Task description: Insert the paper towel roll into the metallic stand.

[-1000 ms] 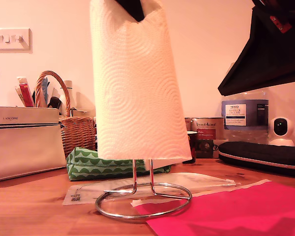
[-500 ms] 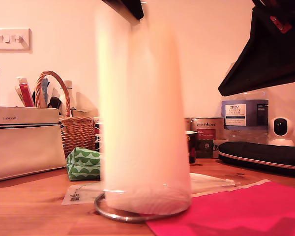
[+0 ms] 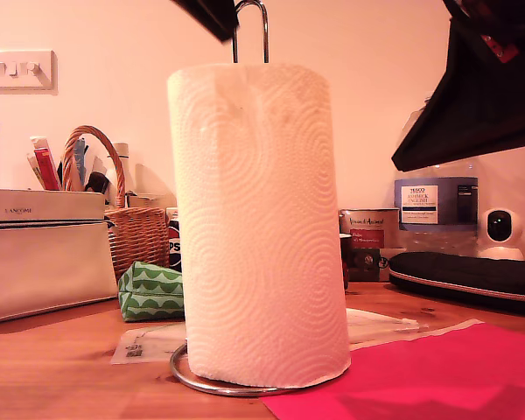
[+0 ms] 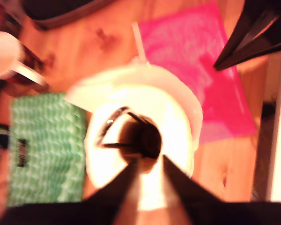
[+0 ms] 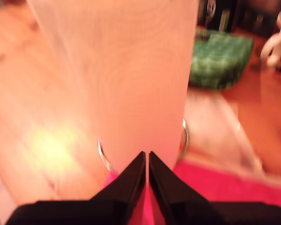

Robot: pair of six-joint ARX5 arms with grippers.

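Note:
The paper towel roll [image 3: 258, 227] stands upright on the wooden table, slid down over the metallic stand. The stand's chrome loop [image 3: 250, 26] pokes out above the roll and its wire ring base [image 3: 192, 381] shows around the bottom. My first gripper [image 3: 212, 13] hovers just above the roll's top, apart from it. In the first wrist view it [image 4: 147, 161] is open over the roll [image 4: 178, 122], with the stand's rods [image 4: 117, 126] in the hollow core. My second gripper [image 5: 146, 153] is shut and empty, facing the roll [image 5: 117, 70] and ring [image 5: 184, 136]. Its arm [image 3: 481, 96] hangs at the exterior view's upper right.
A pink sheet [image 3: 420, 376] lies beside the base at the exterior view's right. Behind are a green patterned pouch [image 3: 149, 293], a wicker basket [image 3: 127, 227], a white box [image 3: 44, 254], cans [image 3: 367, 236], a black case [image 3: 468, 276] and a small white camera [image 3: 500, 229].
The roll dropped from my first gripper's hold down the stand's rods onto the ring base. The loop now shows above it, and the first gripper has let go.

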